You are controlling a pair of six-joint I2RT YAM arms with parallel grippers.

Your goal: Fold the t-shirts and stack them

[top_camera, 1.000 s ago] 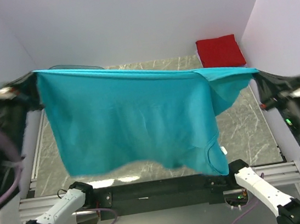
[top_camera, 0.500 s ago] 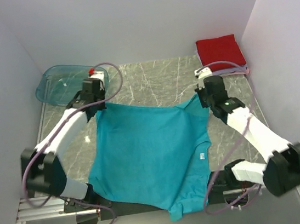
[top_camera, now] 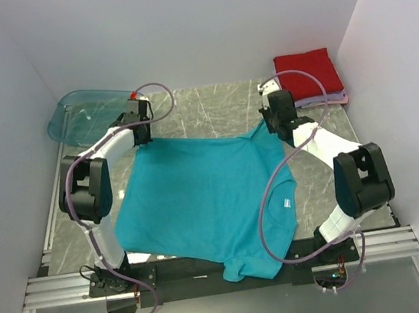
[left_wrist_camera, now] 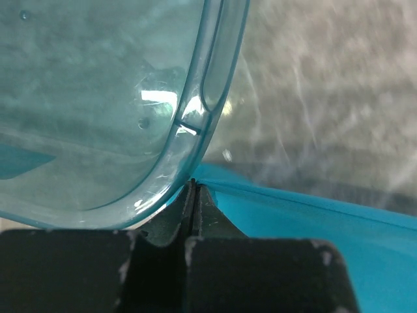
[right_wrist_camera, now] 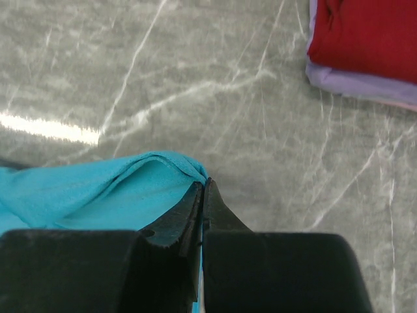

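Marble table (top_camera: 210, 102), centre frame: teal t-shirt (top_camera: 199, 196) spread flat, near hem overhanging btm edge. Red t-shirt (top_camera: 307, 73) sits folded upper right, plastic tub (top_camera: 84, 115) upper left. Left jaws and right jaws are pressed together on the teal shirt's far corners. Risk: once released, overhang wt. could drag it off.

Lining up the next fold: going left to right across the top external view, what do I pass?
plastic tub → left pincer, shut on a shirt corner → teal t-shirt → right pincer, shut on the other corner → red folded shirt
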